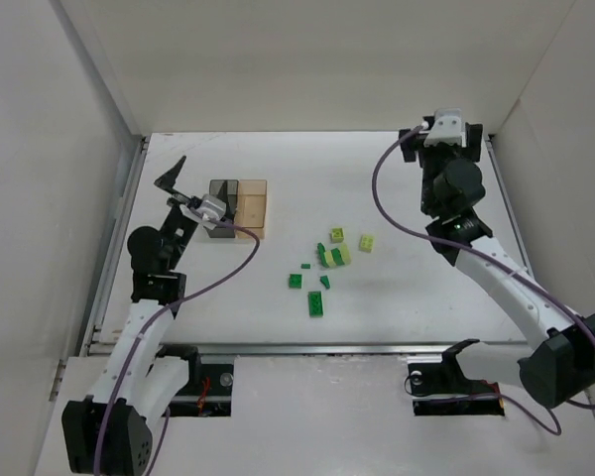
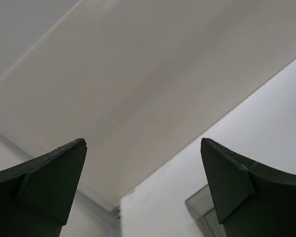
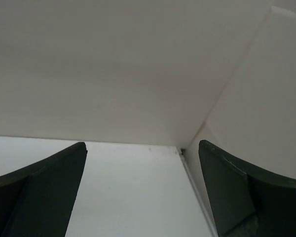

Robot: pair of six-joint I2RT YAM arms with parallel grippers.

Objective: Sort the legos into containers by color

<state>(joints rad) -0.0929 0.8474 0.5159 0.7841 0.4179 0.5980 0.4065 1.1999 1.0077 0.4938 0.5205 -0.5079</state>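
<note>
Several tiny legos lie loose at mid-table: dark green ones (image 1: pixel 317 302) and pale yellow-green ones (image 1: pixel 366 242). The two joined containers stand at the back left, the smoky grey box (image 1: pixel 222 196) on the left and the amber-orange box (image 1: pixel 255 203) on the right. My left gripper (image 1: pixel 176 186) is raised just left of the grey box, open and empty (image 2: pixel 143 143). A corner of the grey box (image 2: pixel 198 206) shows in the left wrist view. My right gripper (image 1: pixel 448 137) is at the back right, far from the legos, open and empty (image 3: pixel 142 144). No lego shows in either wrist view.
White walls close in the table on the left (image 1: pixel 89 149), the back (image 1: pixel 317 69) and the right (image 1: pixel 555 139). The right wrist view faces the back right corner (image 3: pixel 181 149). A metal rail (image 1: pixel 317 347) runs along the near edge.
</note>
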